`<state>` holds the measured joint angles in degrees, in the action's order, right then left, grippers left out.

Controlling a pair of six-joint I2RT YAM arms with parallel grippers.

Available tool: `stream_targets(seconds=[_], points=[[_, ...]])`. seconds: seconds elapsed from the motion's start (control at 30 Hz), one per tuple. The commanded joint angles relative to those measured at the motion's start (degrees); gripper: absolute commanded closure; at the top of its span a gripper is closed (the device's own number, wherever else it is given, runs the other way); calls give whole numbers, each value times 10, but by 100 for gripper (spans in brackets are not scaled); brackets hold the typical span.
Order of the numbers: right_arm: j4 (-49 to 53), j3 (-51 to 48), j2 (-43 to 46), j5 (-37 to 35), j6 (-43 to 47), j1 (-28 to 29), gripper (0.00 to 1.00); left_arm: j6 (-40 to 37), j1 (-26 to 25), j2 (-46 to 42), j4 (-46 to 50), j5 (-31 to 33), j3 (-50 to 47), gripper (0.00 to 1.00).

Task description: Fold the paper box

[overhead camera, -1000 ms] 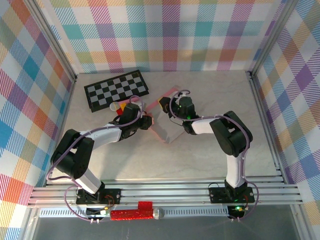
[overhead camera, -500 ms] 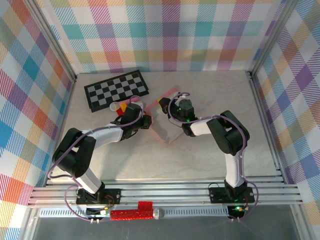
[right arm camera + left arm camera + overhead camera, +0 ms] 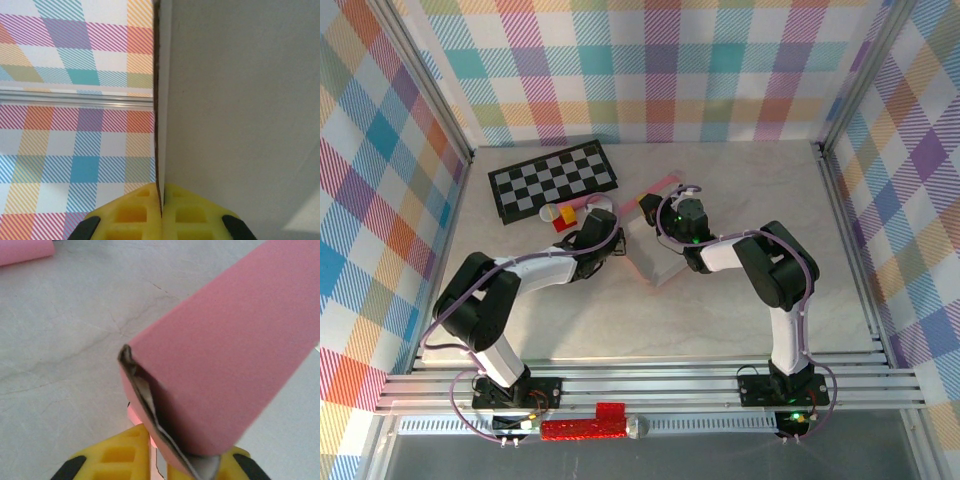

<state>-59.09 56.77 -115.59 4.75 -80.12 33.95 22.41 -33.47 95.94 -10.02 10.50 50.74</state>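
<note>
Right now my left gripper (image 3: 180, 450) is closing on a folded pink edge of the paper box (image 3: 650, 245). My right gripper (image 3: 161, 190) is squeezed tight on another thin edge of it. The box is just past the right end of the checkered board (image 3: 552, 178), a bit nearer to me than the board, between my two grippers.

My right hold is on a thin edge only. If I pull my grippers apart too hard, I think the card could rip or slide out. If I push them together crooked, it could bend where there is no crease. The fold in my left fingers (image 3: 115, 462) looks a little puffed open, so it could pop back.

The box looks tipped up, not flat. Its long way runs on a slant. One end points toward the board's right end. The other end points away from the board, toward me.
</note>
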Motion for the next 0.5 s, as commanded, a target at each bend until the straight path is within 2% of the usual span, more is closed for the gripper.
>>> stream_targets(seconds=[0.0,0.13,0.27,0.47], points=[[16,3,2,14,-3,17,100,26,-12,13,11,36,27,91],[28,8,7,6,-10,19,100,49,-27,26,57,74,56,93],[28,8,7,1,-18,19,100,70,-37,31,54,95,59,100],[52,9,23,-9,-21,20,100,74,-45,38,89,129,82,100]])
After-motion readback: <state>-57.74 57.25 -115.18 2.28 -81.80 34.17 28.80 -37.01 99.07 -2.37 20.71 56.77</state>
